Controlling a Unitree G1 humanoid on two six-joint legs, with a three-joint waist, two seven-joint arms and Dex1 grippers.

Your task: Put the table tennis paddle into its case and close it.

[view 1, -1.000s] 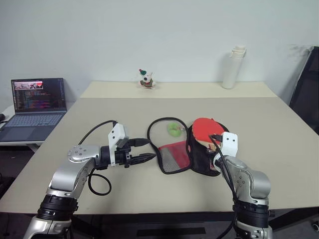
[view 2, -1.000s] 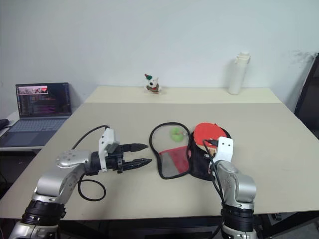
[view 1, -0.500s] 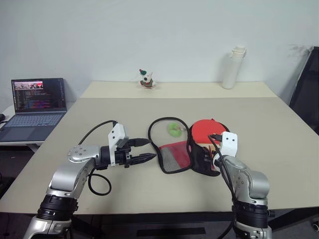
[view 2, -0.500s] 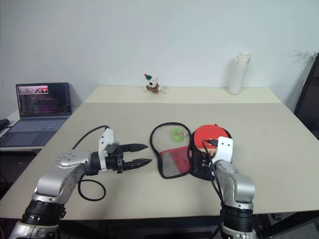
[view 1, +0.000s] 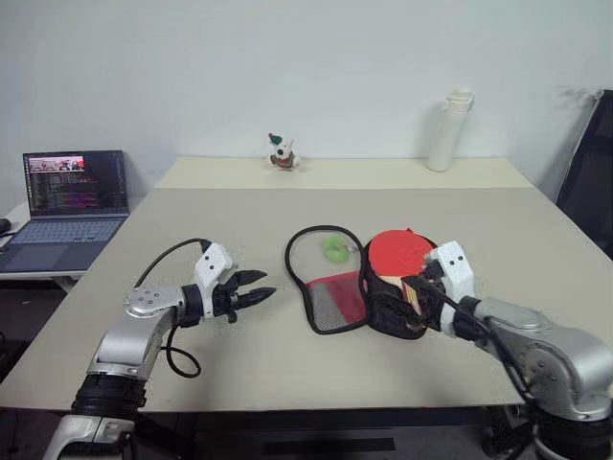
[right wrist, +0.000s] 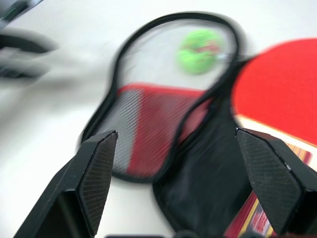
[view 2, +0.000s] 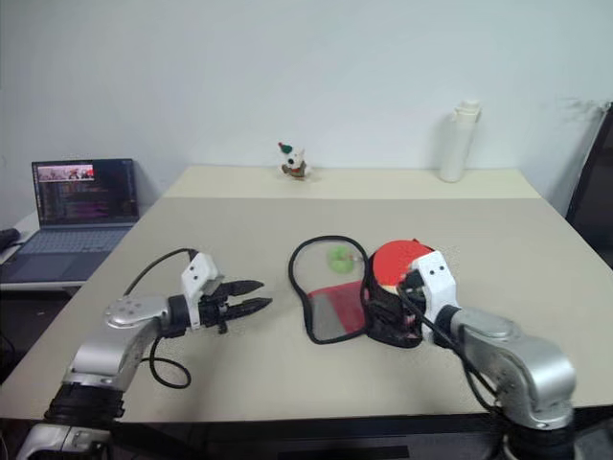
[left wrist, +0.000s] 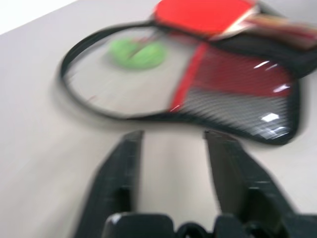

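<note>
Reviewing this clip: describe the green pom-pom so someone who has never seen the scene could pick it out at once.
Start at the beige table and find the open case lying near its middle. Its far half is a black zip loop with bare tabletop inside; the green pom-pom lies inside that loop. It is the only green thing there, left of the red paddle and beyond the red mesh.

Beige table (view 1: 239, 206) carries the open case (view 1: 335, 292), toy (view 1: 280, 151), bottle (view 1: 448, 129).
</note>
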